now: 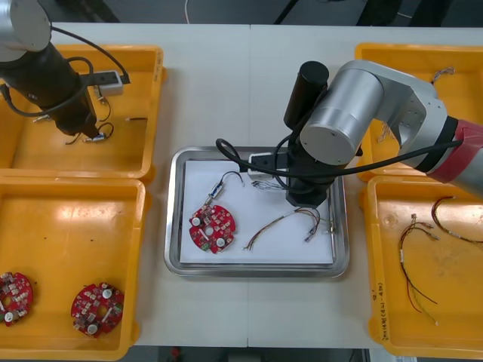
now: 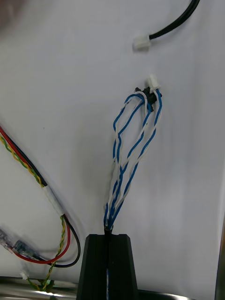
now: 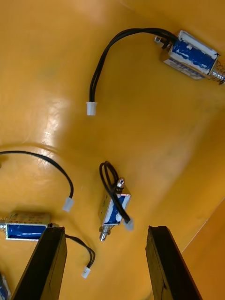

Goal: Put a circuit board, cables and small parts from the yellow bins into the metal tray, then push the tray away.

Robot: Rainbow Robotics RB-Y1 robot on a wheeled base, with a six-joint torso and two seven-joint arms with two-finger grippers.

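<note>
Right arm: your right gripper (image 2: pixel 108 239) is low over the white-lined metal tray (image 1: pixel 256 270) in the middle of the surface (image 1: pixel 226 83).
Right jaws: closed on the twisted blue and white cable (image 2: pixel 133 140). Its looped end and white plug lie flat on the tray's white lining.
Left arm: your left gripper (image 3: pixel 105 230) hovers inside the far yellow bin (image 1: pixel 128 154) on your left side.
Left jaws: open and holding nothing. A small metal part with a blue wrap and a black lead (image 3: pixel 115 208) sits between the two fingers, down on the bin floor.
In the tray: the round red circuit board (image 1: pixel 212 226), the red and yellow cable (image 1: pixel 279 222) and a small part with a black lead and a white plug (image 2: pixel 176 21).
Step in hand: I read this as setting down the blue and white cable, with one small part already in the tray.
Next move, right: open up, let the cable drop and lift clear without dragging the loops.
Next move, left: come down square on the part's body, not its lead, then close.
</note>
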